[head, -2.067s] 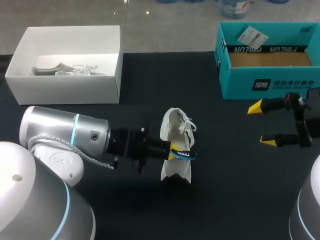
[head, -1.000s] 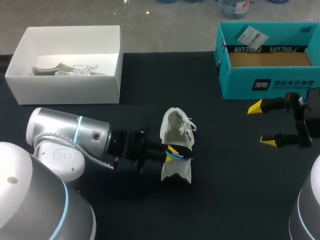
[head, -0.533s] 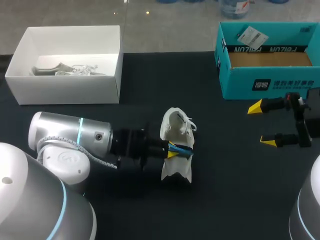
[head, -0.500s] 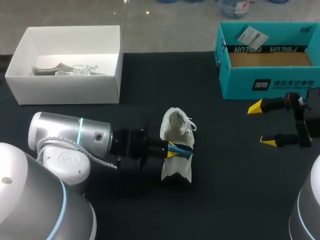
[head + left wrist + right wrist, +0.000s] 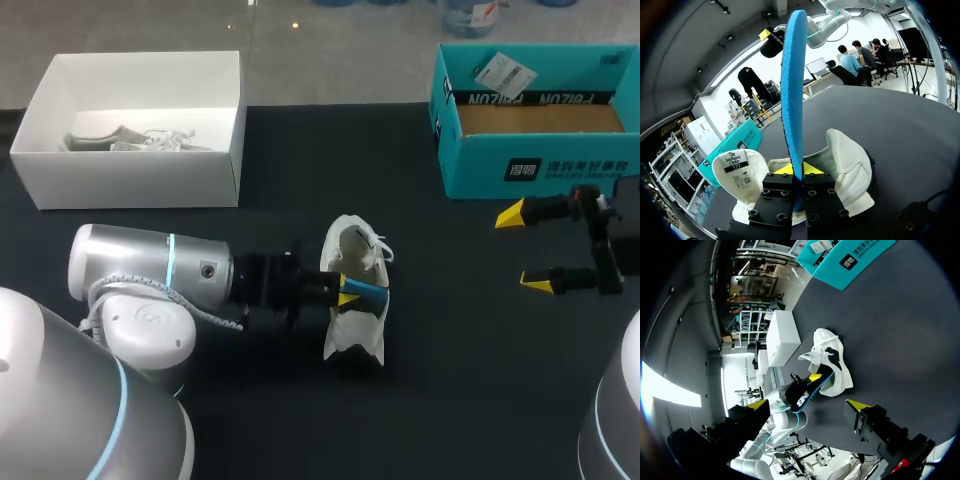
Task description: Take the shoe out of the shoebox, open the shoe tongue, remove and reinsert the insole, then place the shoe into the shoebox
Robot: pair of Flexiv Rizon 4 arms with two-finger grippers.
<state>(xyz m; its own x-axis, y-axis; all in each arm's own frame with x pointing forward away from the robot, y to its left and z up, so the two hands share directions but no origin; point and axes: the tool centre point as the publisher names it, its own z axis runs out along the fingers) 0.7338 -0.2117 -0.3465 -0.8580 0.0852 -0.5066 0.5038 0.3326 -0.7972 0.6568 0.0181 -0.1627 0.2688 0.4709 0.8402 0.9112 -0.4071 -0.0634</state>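
- Left gripper (image 5: pixel 345 296): fingers clamped tight on the blue insole (image 5: pixel 792 90), which is gripped edge-on with its free length standing ahead of the fingers.
- Shoe (image 5: pixel 350 338): white, on the table between the 2 boxes. Its opening faces the left arm, giving the insole a straight path.
- Right gripper (image 5: pixel 523 248): fingers wide apart, nothing held, parked near the teal shoebox (image 5: pixel 520 165) and well apart from the shoe.
- Judgement: insole step in hand. The shoe is unsteadied and may shift.
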